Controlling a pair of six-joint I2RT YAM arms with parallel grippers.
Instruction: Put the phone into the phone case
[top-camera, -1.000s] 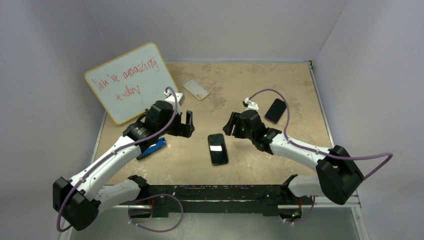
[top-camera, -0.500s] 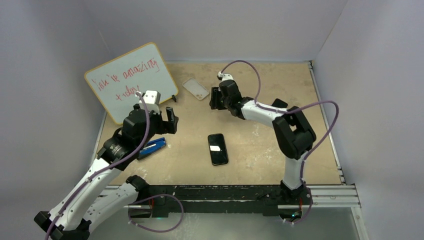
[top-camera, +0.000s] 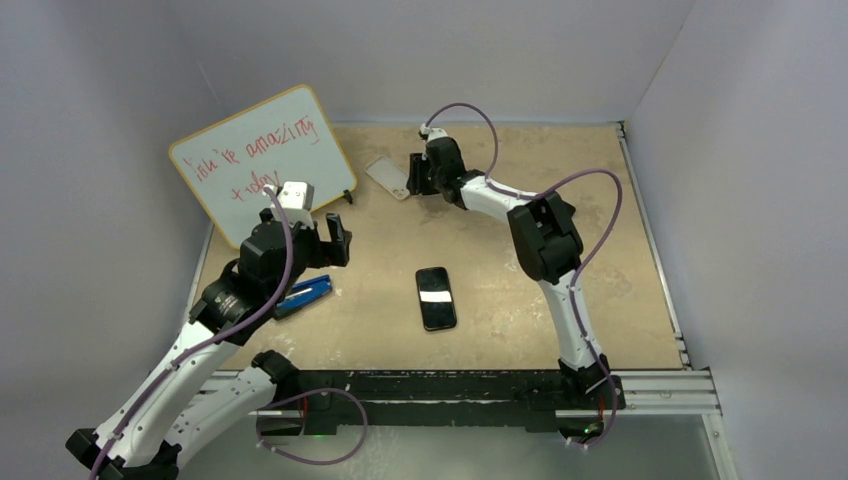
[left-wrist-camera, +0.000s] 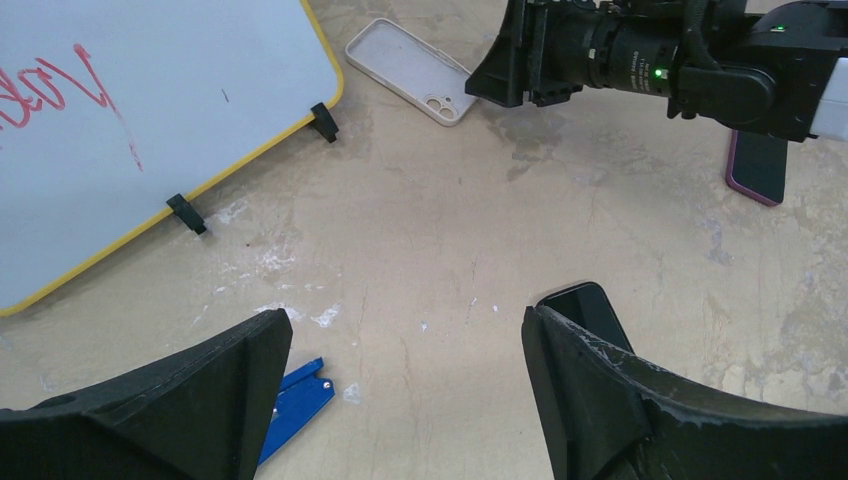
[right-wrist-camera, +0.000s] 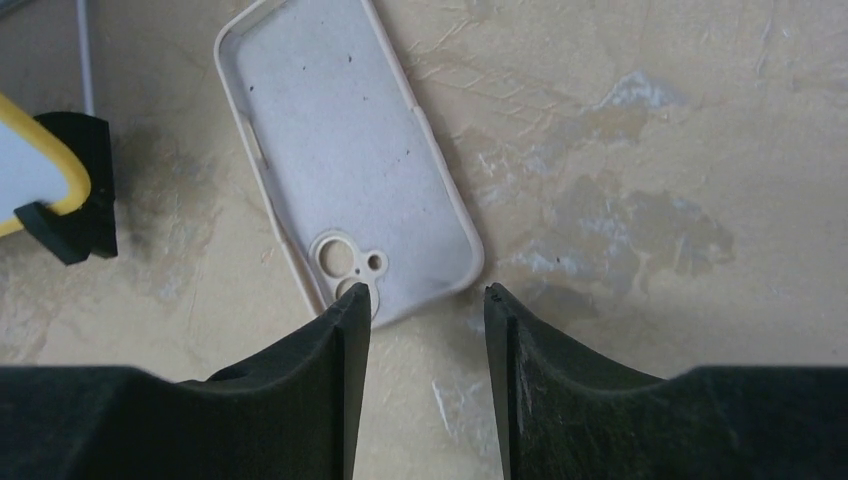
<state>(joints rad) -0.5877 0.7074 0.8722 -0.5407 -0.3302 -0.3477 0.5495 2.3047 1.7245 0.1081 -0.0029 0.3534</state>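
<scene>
Right gripper (right-wrist-camera: 425, 300), fingers parted, is hovering at the camera-hole end of the phone case (right-wrist-camera: 345, 150), apparently not touching; the case is stretching lengthwise ahead. Left gripper (left-wrist-camera: 405, 345), wide open, is hanging high above the table, by the blue stapler.

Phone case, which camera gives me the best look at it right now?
The right wrist view: the phone case fills much of the frame, open side up, camera cutouts clear, just ahead of the right end effector. The left wrist view shows it small near the top edge; the top external view shows it tiny.
</scene>
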